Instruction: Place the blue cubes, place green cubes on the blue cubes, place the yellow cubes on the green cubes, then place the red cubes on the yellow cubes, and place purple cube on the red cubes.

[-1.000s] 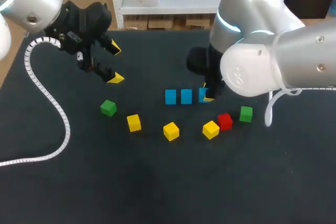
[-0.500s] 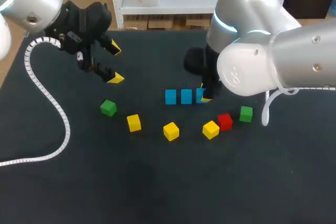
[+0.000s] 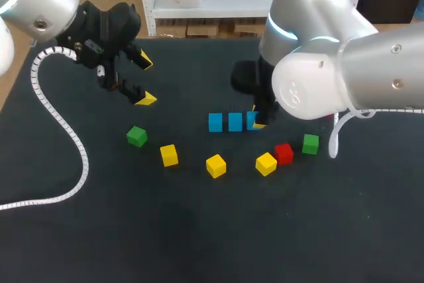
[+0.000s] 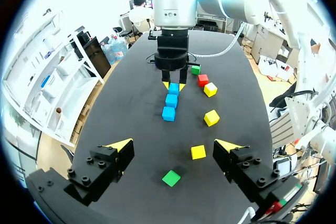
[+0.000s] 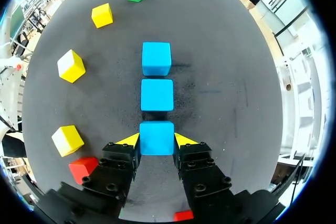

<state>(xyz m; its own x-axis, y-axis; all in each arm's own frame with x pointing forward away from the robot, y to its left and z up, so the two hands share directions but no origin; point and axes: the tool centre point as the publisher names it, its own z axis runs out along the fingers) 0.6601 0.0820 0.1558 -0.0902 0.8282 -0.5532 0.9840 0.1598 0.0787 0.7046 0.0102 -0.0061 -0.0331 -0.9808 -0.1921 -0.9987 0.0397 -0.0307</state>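
Observation:
Three blue cubes lie in a row on the black table [image 3: 199, 230]: one [image 3: 215, 122], a second [image 3: 235, 122], and a third [image 5: 156, 132] at the row's right end. My right gripper [image 5: 156, 141] is shut on that third cube, one yellow tip on either side, close behind the second [image 5: 157, 95]. My left gripper [image 3: 146, 80] hangs open and empty over the table's back left. In front of the row lie green cubes [image 3: 136, 136] [image 3: 310, 144], yellow cubes [image 3: 169, 155] [image 3: 215, 166] [image 3: 265, 163] and a red cube [image 3: 283, 153]. I see no purple cube.
A second red cube [image 5: 184, 215] shows under my right wrist. The left arm's white coiled cable [image 3: 66, 137] trails over the table's left side. The right arm's bulk hides the table behind the row's right end.
My right gripper has shifted slightly left with the third blue cube, nearer the second one. The left arm has not moved.

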